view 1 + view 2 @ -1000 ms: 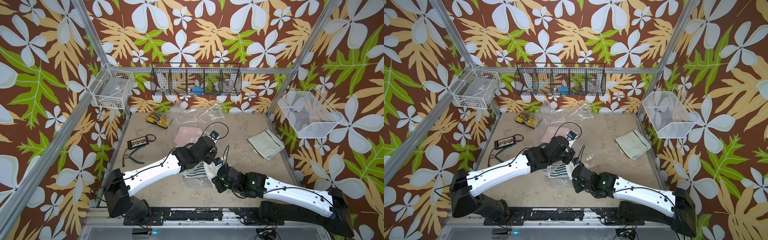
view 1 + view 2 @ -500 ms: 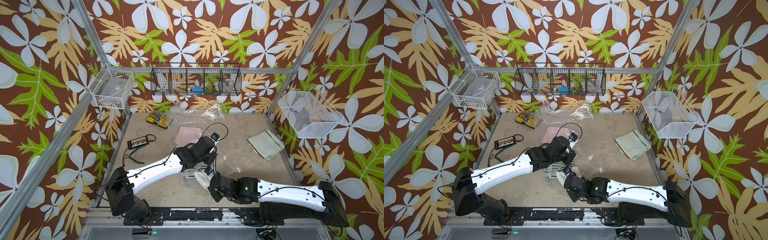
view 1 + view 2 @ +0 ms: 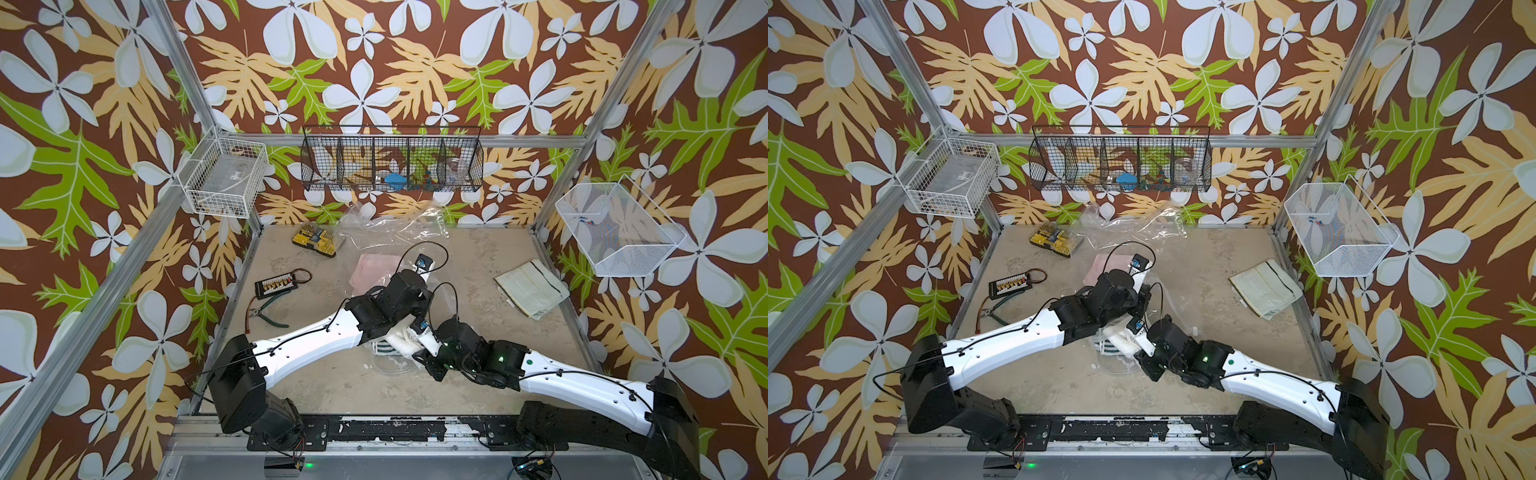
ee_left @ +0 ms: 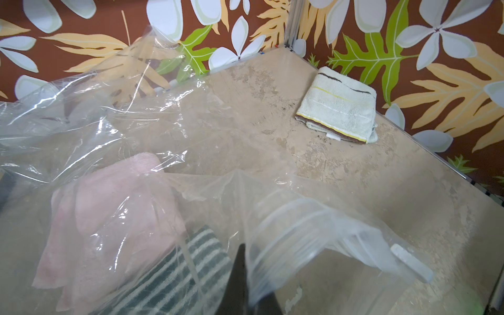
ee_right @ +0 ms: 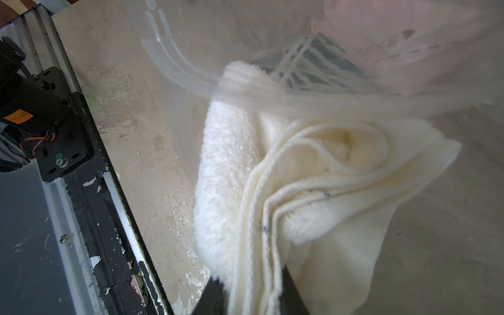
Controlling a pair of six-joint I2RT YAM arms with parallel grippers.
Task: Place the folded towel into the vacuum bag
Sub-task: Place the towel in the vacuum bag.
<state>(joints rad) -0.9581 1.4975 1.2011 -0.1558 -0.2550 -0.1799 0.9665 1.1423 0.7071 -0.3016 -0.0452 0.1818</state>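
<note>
In the right wrist view my right gripper (image 5: 251,281) is shut on a cream-white folded towel (image 5: 300,177). The towel's far end lies at the mouth of the vacuum bag (image 5: 191,79), under its zip strip. My left gripper (image 4: 246,283) is shut on the clear bag's (image 4: 109,122) rim and holds the mouth up; the white slider (image 4: 409,261) hangs beside it. Inside the bag lie a pink towel (image 4: 109,207) and a green-striped towel (image 4: 185,267). In both top views the white towel (image 3: 399,338) (image 3: 1121,338) shows between the two wrists.
Another folded towel (image 3: 530,286) lies at the right of the table. A yellow bit case (image 3: 318,241), a black connector board (image 3: 276,284) and pliers (image 3: 266,311) lie at the left. Wire baskets (image 3: 390,166) hang on the walls.
The right arm moved only a little, still holding the white towel at the bag's mouth. The left gripper has kept its hold on the bag's rim.
</note>
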